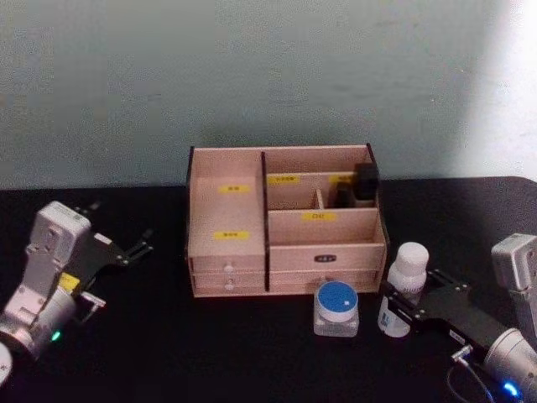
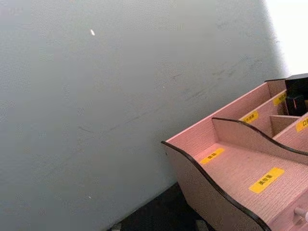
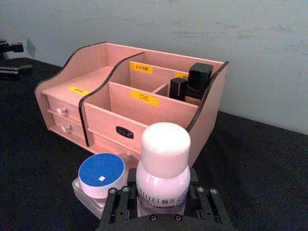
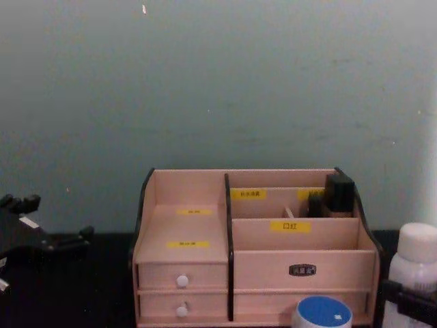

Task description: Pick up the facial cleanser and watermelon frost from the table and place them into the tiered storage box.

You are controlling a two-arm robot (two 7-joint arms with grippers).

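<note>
Two task items are standing on the black tabletop (image 1: 252,357), in front of the right half of the tiered storage box (image 1: 323,252).

1. Facial cleanser (image 1: 409,273): a white bottle with a rounded cap, standing upright near the box's front right corner. The right gripper (image 1: 409,302) is reaching in from the table's right side, and its black fingers (image 3: 119,204) are clamping the bottle's lower body from both sides.
2. Watermelon frost (image 1: 336,307): a squat blue-lidded jar sitting just beside the bottle, on its left, free of any gripper.
3. Box contents: black cosmetic tubes (image 1: 366,185) are standing in the back right compartment. The other visible tiers are showing bare wood and yellow labels.
4. Left gripper (image 1: 122,221): it is lying low at the table's left, well apart from the box, with its jaws spread and holding nothing.
</note>
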